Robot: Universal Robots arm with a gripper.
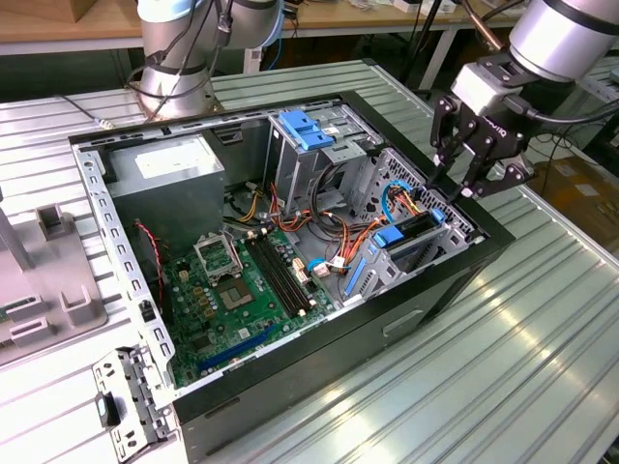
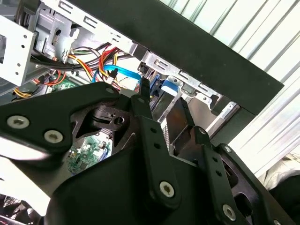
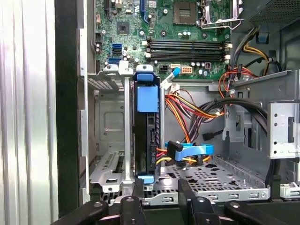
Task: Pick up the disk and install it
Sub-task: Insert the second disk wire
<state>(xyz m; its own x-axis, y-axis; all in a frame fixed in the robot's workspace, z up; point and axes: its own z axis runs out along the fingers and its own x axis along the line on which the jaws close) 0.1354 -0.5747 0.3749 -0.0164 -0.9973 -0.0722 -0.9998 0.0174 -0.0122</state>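
The disk stands on edge in the drive cage at the corner of the open computer case. Its dark body carries a blue plastic rail with a tab. In the exterior view the disk sits low in the cage on that view's right. My gripper hangs just above that corner, open, and I see nothing held between the fingers. In the first wrist view the gripper has one black finger over the disk's end. The second wrist view shows the gripper over the blue rail.
A motherboard covers the case floor, with a grey power supply at the back and a bare blue bracket on the upper bay. Bundled cables run beside the cage. Another arm's base stands behind the case.
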